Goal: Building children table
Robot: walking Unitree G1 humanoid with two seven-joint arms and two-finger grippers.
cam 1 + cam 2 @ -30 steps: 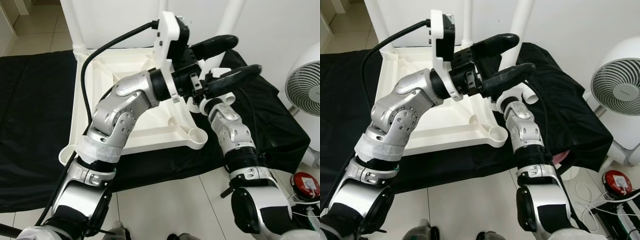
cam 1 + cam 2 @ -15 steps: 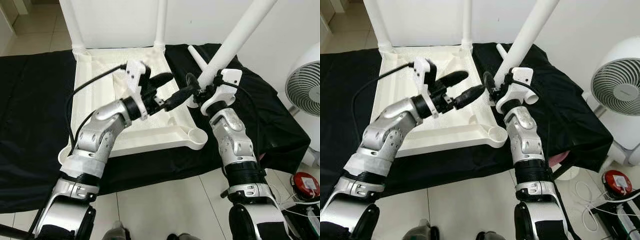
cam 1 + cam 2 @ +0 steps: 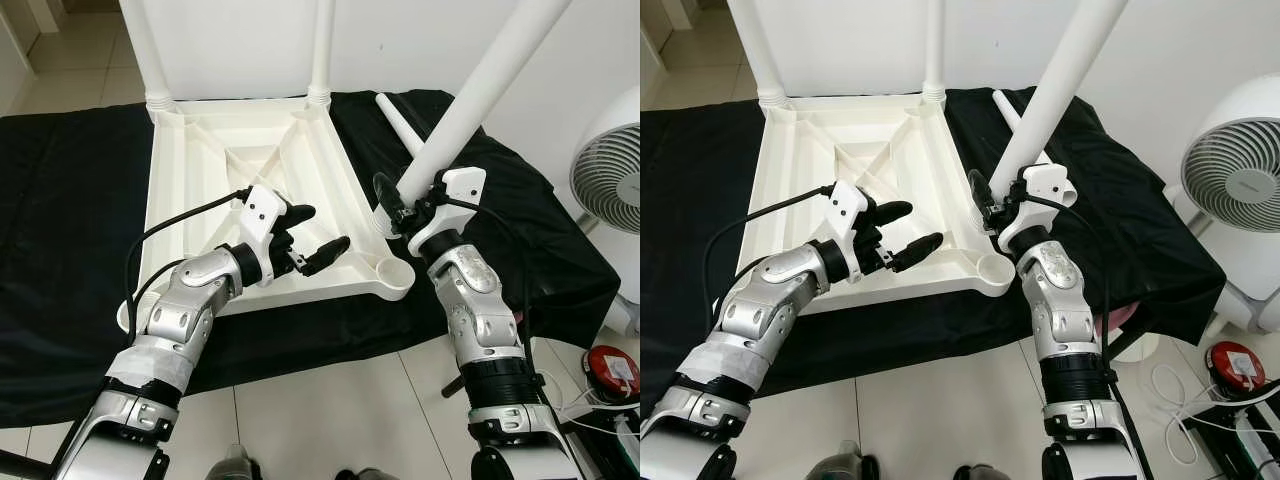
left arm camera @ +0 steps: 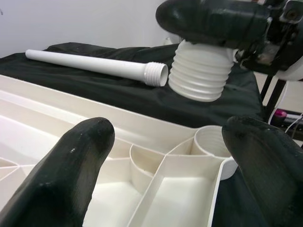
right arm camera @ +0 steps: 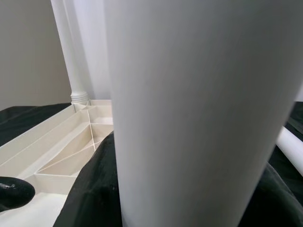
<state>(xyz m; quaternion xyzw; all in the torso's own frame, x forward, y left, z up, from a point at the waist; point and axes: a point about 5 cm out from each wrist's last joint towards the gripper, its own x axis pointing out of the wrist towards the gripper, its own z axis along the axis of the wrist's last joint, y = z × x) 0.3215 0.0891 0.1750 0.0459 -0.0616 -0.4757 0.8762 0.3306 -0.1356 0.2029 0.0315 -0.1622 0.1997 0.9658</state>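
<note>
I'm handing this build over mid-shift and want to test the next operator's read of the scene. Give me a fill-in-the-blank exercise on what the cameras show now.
1. The right gripper is shut on a white table ____, held tilted.
2. The upside-down tabletop already has ____ legs standing in its far corners.
3. The left gripper hangs over the tabletop with its fingers ____.
4. A spare leg lies on the ____ cloth.

Missing words: leg; two; open; black

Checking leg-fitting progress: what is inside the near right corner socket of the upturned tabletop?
The corner socket looks hollow, with no leg in it. The right gripper holds a leg tilted above it; the socket's floor is hidden by its rim.
</note>
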